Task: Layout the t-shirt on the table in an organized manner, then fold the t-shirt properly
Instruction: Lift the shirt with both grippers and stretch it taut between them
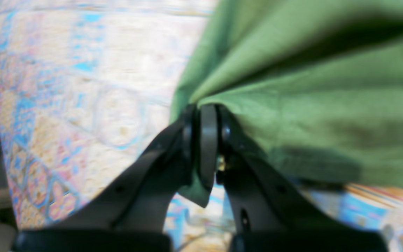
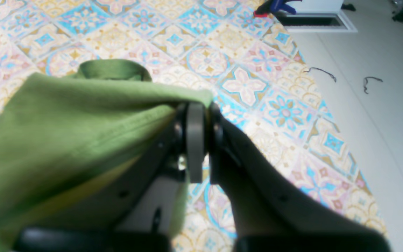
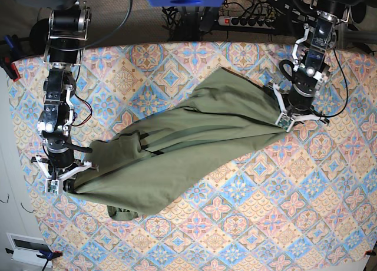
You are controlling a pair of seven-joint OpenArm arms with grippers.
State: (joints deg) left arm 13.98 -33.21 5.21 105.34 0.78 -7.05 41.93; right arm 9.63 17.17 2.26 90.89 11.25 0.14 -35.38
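An olive-green t-shirt point(image 3: 182, 150) lies stretched in a twisted diagonal band across the middle of the patterned table point(image 3: 247, 224). At one end of the shirt the left gripper point(image 1: 206, 115) pinches bunched fabric; at the opposite end the right gripper point(image 2: 199, 119) is clamped on a hem. The laying-out step appears underway; next the cloth likely needs untwisting and spreading. A power strip point(image 3: 244, 20) sits beyond the table, well apart from the shirt; nothing blocks it.
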